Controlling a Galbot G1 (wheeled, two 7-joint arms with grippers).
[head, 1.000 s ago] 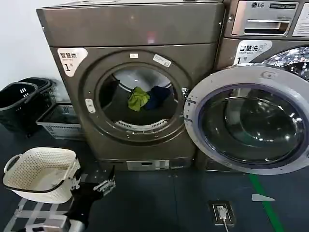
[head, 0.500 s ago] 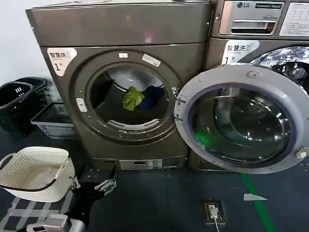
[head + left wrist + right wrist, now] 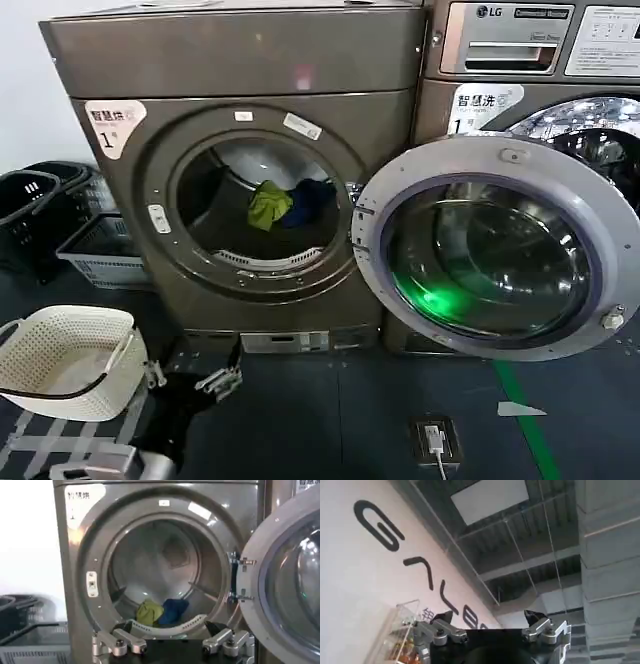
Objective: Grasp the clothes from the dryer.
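Hanging low with its fingers spread wide, the left gripper (image 3: 170,636) is facing the clothes (image 3: 162,611) lying just ahead inside the dryer (image 3: 165,565).

Dryer (image 3: 240,60): bronze-grey metallic casing, with a white label (image 3: 112,120) bearing dark characters and a "1". Drum interior: dull grey. Clothes (image 3: 285,203): one olive-green piece (image 3: 268,204) and one dark navy piece (image 3: 308,200). Door (image 3: 495,245): silver-grey ring around dark glass, with a green glow low in the pane. Neighbouring machine (image 3: 520,60): same bronze-grey, with a pale panel marked LG. Basket (image 3: 65,360): cream, perforated weave pattern, dark rim band. Crates (image 3: 40,200): black; tray (image 3: 100,255): grey lattice. Floor (image 3: 330,410): dark blue-grey with a green stripe (image 3: 525,410). Left gripper (image 3: 205,372): black body, silver fingers (image 3: 120,642). Right gripper (image 3: 492,632): likewise black and silver, seen against a pale wall with black lettering.
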